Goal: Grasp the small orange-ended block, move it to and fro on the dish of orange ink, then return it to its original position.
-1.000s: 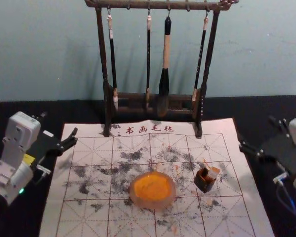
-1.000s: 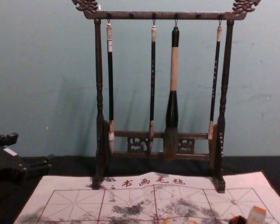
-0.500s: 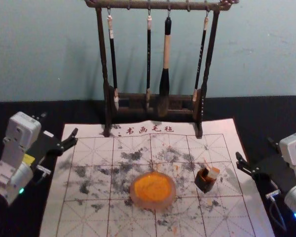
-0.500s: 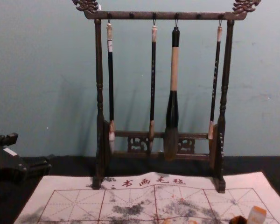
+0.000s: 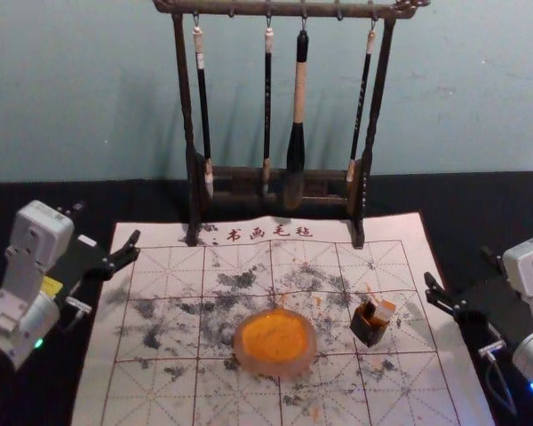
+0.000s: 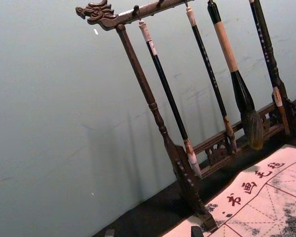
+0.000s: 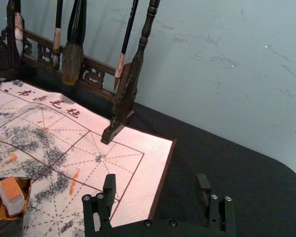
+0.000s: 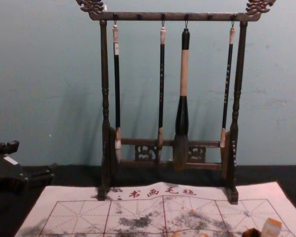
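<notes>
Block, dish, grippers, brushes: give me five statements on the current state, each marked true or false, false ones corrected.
1. The block sits in the box, orange end up. True.
2. The right gripper holds the block. False: the right gripper is open, nothing between its fingers.
3. The left gripper is open. True.
4. The dish holds black ink. False: the dish holds orange ink.
5. Four brushes hang from the rack. True.

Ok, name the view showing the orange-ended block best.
Right wrist view: the block is close, orange end and white side plain. The head view shows it small, poking from the box; the chest view, its upper part at the lower edge.
</notes>
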